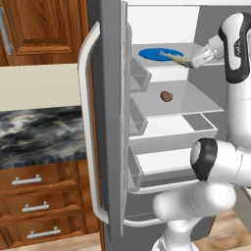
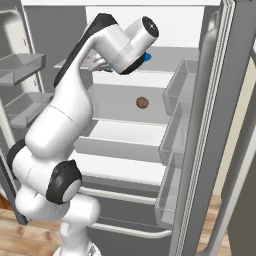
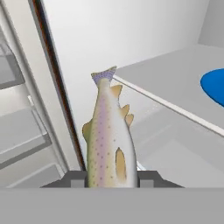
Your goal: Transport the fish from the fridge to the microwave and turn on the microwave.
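The fridge [image 1: 109, 122] stands open, with its white inside and clear shelves showing. My gripper [image 1: 193, 61] is at the top shelf level and is shut on the fish [image 1: 176, 58], a thin pale piece that sticks out to the left over the blue plate [image 1: 158, 54]. In the hand view the fish [image 3: 107, 140] rises tail-up from between my gripper [image 3: 109, 179] finger tips, off the shelf surface. The plate [image 3: 214, 85] lies to its right there. The microwave is out of view.
A small brown lump [image 1: 166, 96] sits on the shelf below, also seen as the lump [image 2: 142, 102] from the right. Door bins [image 2: 177, 130] line the open door. A dark stone counter [image 1: 39, 135] with wooden drawers stands left of the fridge.
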